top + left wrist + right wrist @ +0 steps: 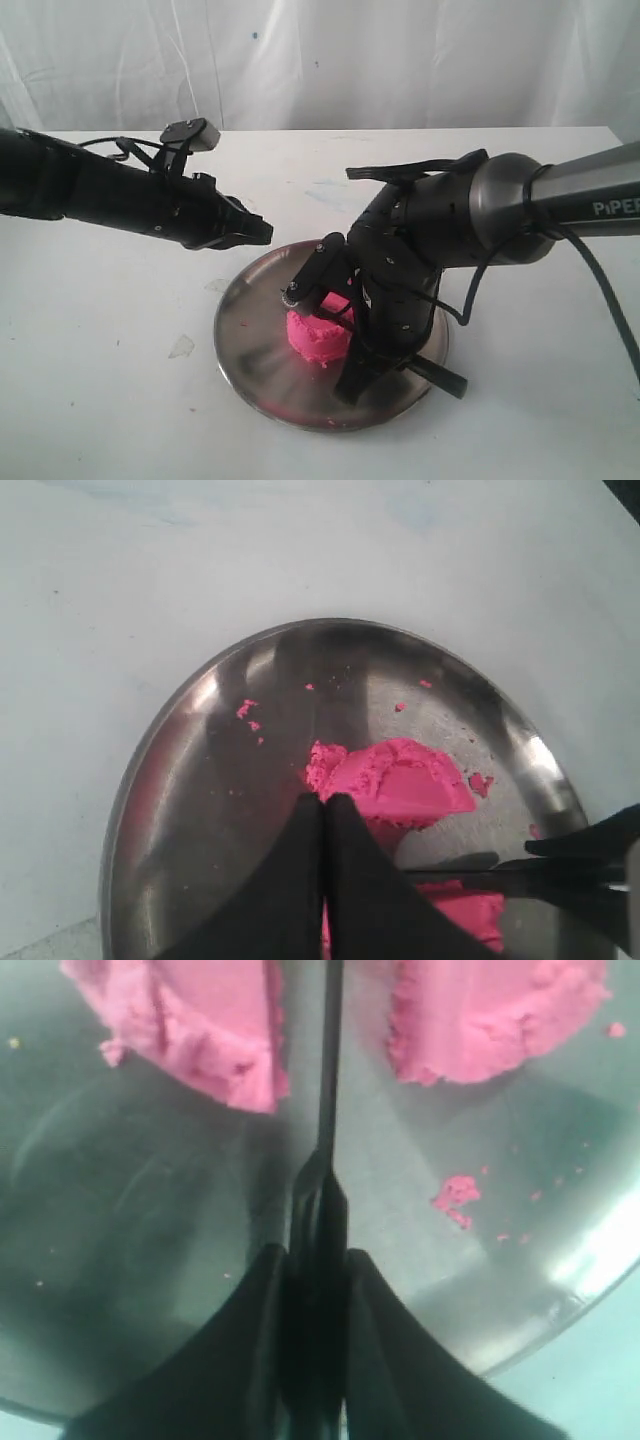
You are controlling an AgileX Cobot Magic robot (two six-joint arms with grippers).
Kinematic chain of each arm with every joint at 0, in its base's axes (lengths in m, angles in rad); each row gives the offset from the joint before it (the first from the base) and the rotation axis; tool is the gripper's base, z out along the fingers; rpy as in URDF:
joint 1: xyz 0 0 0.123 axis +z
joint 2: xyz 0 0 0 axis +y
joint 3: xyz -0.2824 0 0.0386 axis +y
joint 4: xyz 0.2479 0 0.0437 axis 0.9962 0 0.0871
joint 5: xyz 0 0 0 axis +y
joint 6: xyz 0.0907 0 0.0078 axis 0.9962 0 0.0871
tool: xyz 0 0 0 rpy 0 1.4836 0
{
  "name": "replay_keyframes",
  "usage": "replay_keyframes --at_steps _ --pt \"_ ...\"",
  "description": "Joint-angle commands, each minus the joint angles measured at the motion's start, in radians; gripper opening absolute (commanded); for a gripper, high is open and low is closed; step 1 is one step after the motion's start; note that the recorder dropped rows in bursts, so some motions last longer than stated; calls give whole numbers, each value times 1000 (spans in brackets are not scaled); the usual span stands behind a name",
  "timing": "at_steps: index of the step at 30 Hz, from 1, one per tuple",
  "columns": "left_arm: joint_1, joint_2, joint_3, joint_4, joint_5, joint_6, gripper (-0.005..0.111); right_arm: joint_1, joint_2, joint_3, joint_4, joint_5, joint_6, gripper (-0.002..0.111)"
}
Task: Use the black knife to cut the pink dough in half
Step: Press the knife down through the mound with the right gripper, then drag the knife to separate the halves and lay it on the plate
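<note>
The pink dough (318, 338) sits mid-plate on the round steel plate (236, 318). It lies as two half-domes, one (200, 1030) on each side (490, 1020) of a gap. The black knife (328, 1090) runs through that gap, its blade reaching the plate. My right gripper (318, 1255) is shut on the knife's handle; in the exterior view it (352, 378) points down at the plate's near side. My left gripper (325, 800) is shut and empty, hovering over the plate's far left rim (262, 232), apart from the dough (400, 780). The blade (470, 875) shows between the halves.
Tiny pink crumbs (455, 1195) dot the plate (200, 830). The plate lies on a white table (120, 390) with a few faint stains. A white curtain hangs behind.
</note>
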Motion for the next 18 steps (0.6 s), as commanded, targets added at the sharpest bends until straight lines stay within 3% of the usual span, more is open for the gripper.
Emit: replay_keyframes --at_steps 1,10,18 --pt "1 -99 14 66 5 -89 0 19 -5 -5 27 20 -31 0" --pt "1 -308 159 66 -133 -106 0 67 -35 -5 31 34 -31 0" --pt "1 -486 270 49 -55 -171 0 64 -42 -12 34 -32 26 0"
